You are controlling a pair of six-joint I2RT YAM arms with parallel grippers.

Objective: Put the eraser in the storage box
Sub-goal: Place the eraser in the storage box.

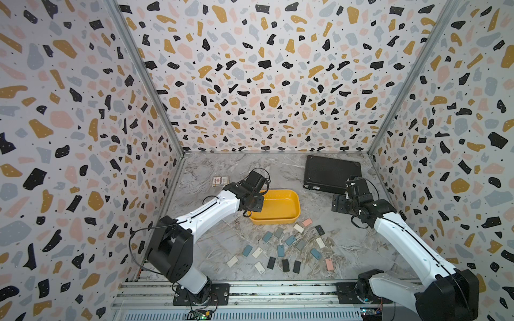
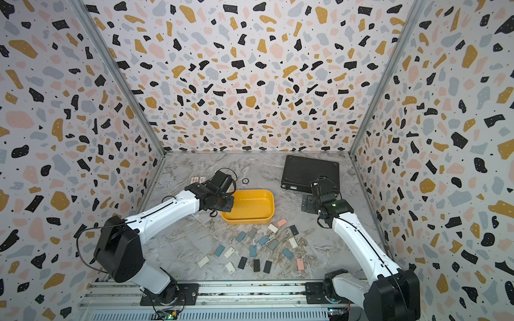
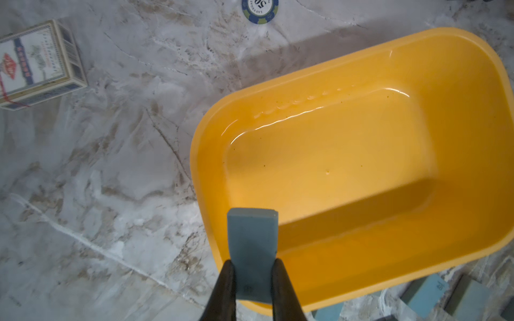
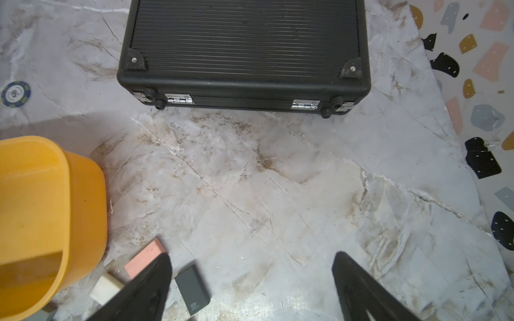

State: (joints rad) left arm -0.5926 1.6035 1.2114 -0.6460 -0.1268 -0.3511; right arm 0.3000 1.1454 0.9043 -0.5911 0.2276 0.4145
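Now | left claw [image 3: 253, 262] pinching grey-blue eraser [image 3: 251, 236] over storage box [image 3: 459, 97] rim | right claw [image 4: 251, 257] spread, holding nothing

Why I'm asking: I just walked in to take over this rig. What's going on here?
The left gripper is shut on a grey-blue eraser, holding it above the edge of the yellow storage box. No eraser shows inside the box. The right gripper is open and empty over bare table between the box and the black case. Many loose erasers lie on the table in front of the box.
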